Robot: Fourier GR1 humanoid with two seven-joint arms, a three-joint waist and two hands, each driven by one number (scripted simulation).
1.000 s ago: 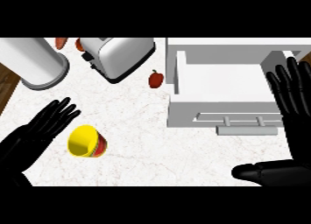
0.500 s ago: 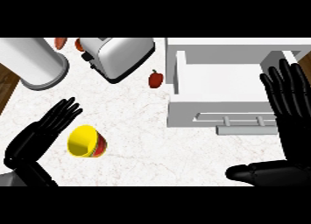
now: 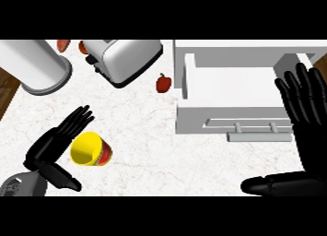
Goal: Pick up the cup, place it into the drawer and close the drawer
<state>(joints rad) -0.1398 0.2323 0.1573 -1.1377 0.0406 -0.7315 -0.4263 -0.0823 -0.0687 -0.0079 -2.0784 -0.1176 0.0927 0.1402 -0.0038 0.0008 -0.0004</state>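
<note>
On the white counter (image 3: 159,152), the open drawer (image 3: 227,87) sits at the upper right. Over its right side the right hand (image 3: 308,110) is spread flat, fingers straight, holding nothing. At lower left the left hand (image 3: 57,143) has straight, open fingers (image 3: 76,120). The yellow-and-red cup (image 3: 90,148) stands upright just right of them, ungrasped; contact is unclear.

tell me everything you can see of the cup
The cup is yellow inside and red outside, looks like smooth plastic, and shows no handle. It sits on the white marbled counter, mouth toward the view. The left robot hand is close beside its left rim, fingers straight, not curled round it.
</note>
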